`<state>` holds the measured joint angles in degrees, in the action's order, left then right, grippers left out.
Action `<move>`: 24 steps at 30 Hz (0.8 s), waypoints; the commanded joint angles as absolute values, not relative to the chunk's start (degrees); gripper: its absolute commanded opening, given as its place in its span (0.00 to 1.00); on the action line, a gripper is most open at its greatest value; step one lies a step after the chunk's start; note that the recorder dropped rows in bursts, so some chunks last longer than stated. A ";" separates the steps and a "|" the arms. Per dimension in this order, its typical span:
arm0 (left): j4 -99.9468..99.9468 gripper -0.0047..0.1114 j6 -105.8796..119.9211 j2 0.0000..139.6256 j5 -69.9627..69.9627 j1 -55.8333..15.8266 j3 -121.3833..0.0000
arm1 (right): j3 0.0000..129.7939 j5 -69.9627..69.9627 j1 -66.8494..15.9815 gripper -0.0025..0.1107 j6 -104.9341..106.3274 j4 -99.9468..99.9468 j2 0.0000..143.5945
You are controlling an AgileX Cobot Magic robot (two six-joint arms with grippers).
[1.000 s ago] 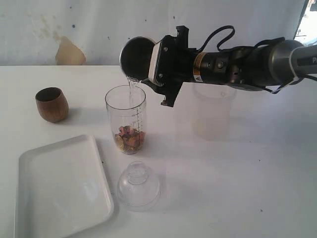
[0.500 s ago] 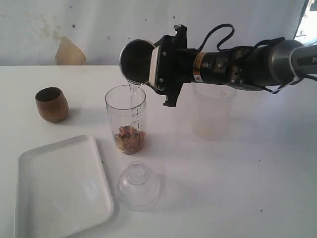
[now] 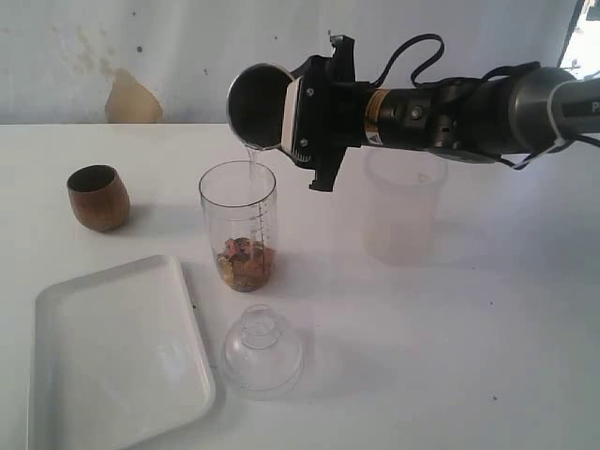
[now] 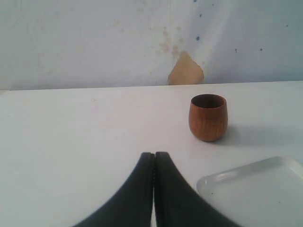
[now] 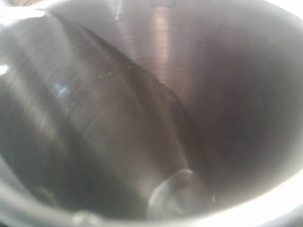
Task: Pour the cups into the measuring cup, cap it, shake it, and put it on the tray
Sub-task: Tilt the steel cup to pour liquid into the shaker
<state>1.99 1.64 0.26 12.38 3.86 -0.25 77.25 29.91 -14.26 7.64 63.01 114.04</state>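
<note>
My right gripper (image 3: 286,111) is shut on the steel tumbler (image 3: 259,106), held on its side above the measuring cup (image 3: 238,225). A thin stream of clear liquid falls from the tumbler's lip into the cylinder, which has brownish pieces at its bottom. The right wrist view is filled by the tumbler's steel inside (image 5: 156,109), with a little liquid near its rim. The brown wooden cup (image 3: 97,197) (image 4: 208,117) stands upright at the left. The frosted plastic cup (image 3: 401,206) stands behind the right arm. The cap (image 3: 262,351) rests on the table beside the tray (image 3: 112,347). My left gripper (image 4: 154,156) is shut and holds nothing.
A corner of the tray (image 4: 255,189) lies right of the left gripper's fingers in the left wrist view. A white wall with a tan patch (image 3: 131,98) backs the table. The right arm (image 3: 469,112) spans the space above the frosted cup.
The tumbler has risen slightly and its mouth turned more toward the camera. The stream into the measuring cup has thinned. Nothing else moved.
</note>
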 commanded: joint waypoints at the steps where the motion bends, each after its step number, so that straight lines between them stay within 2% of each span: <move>1: 2.10 0.05 1.55 0.00 12.07 3.95 0.00 | 78.78 30.58 -14.25 0.02 9.01 61.35 113.11; 24: 2.10 0.05 1.55 0.00 12.07 3.95 0.00 | 79.57 29.86 -14.25 0.02 16.14 61.35 113.11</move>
<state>1.99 1.64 0.26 12.38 3.86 -0.25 78.86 28.24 -14.26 14.77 63.01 114.04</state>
